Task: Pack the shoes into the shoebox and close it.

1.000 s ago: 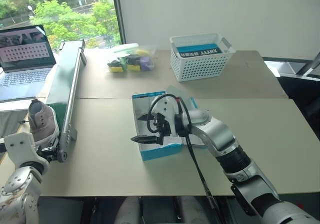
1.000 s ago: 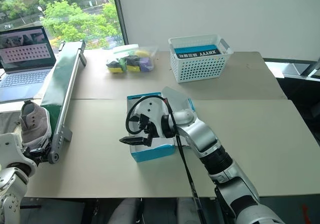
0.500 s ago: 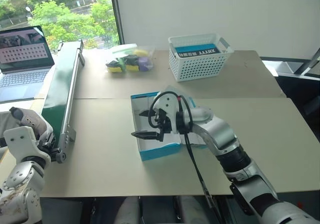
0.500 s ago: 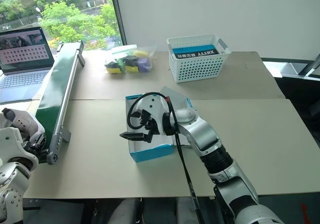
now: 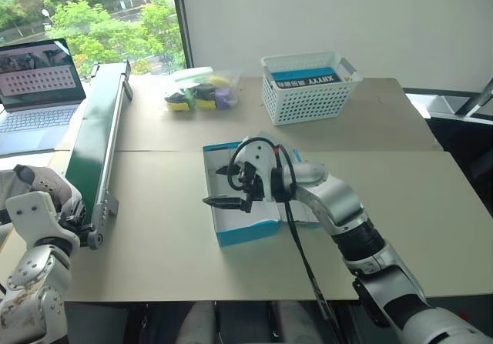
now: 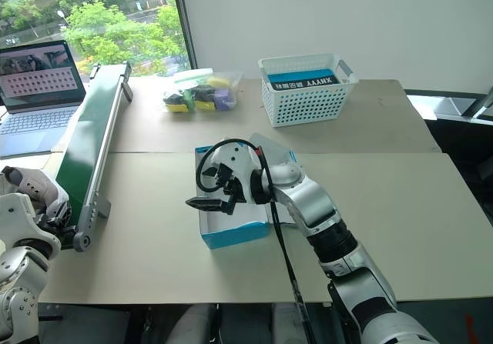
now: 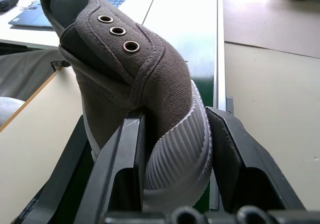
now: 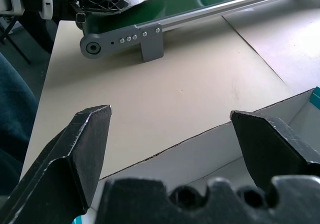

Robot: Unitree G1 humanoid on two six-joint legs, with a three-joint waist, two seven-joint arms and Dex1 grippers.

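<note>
One grey-beige shoe (image 7: pixel 150 83) stands toe-down between the two black fingers of my left gripper (image 7: pixel 175 134), which is shut on its toe and ribbed sole. From the head views, this shoe (image 5: pixel 42 184) is at the near end of the green conveyor, at the table's left edge. The blue shoebox (image 5: pixel 246 234) lies open in the middle of the table, its white inside showing. My right gripper (image 5: pixel 229 188) hovers open over the box's left wall (image 8: pixel 200 154), pointing left, with nothing between its fingers.
A long green conveyor (image 5: pixel 96 136) runs along the table's left side. An open laptop (image 5: pixel 38 90) sits beyond it. At the back stand a white lattice basket (image 5: pixel 308 86) and a clear bag of small coloured items (image 5: pixel 200 90). A black cable hangs from my right arm.
My left gripper's fingers have shut on the shoe, which has tipped over and shifted left from the belt's end. The right gripper stays open over the box.
</note>
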